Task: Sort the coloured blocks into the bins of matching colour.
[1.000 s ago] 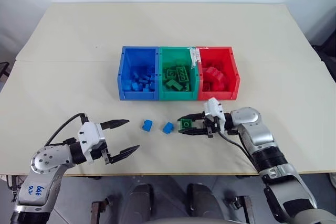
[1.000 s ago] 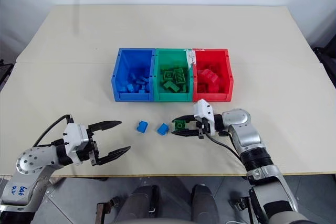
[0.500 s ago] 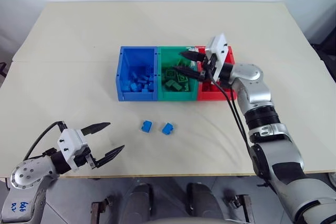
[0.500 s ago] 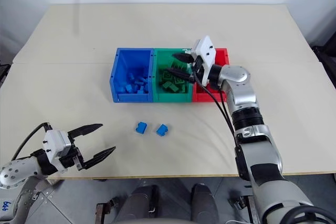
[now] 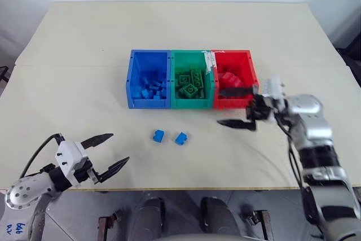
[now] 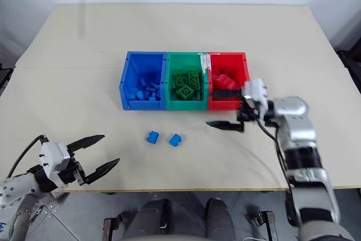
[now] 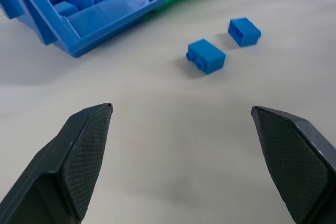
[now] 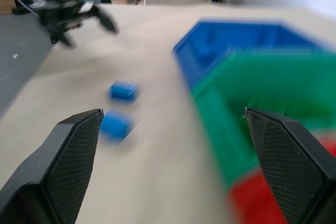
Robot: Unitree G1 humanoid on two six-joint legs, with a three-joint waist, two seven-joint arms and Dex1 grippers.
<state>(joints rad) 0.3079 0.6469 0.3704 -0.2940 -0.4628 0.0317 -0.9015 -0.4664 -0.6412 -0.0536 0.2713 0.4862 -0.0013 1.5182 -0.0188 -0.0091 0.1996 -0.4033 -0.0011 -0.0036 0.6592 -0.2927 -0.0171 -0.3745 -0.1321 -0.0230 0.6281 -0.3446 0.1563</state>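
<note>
Since 2 small blue studded plastic bricks [image 5: 158, 135] [image 5: 180, 138] are left loose on the beige table [image 5: 84, 88], just near of the 3 joined plastic bins, the sorting is judged unfinished. Blue blocks are seen in the blue bin [image 5: 131, 77], green in the green bin [image 5: 192, 103], red in the red bin [image 5: 251, 74]. The left hand [image 5: 107, 152] is spread wide and empty at the near left. The right hand [image 5: 232, 107], fully open and empty, is held just near of the red bin.

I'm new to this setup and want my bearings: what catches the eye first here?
Three joined bins, blue, green and red, sit mid-table holding bricks of matching colour. Two blue blocks lie loose on the table in front of them. The open left gripper and right gripper hold nothing.
</note>
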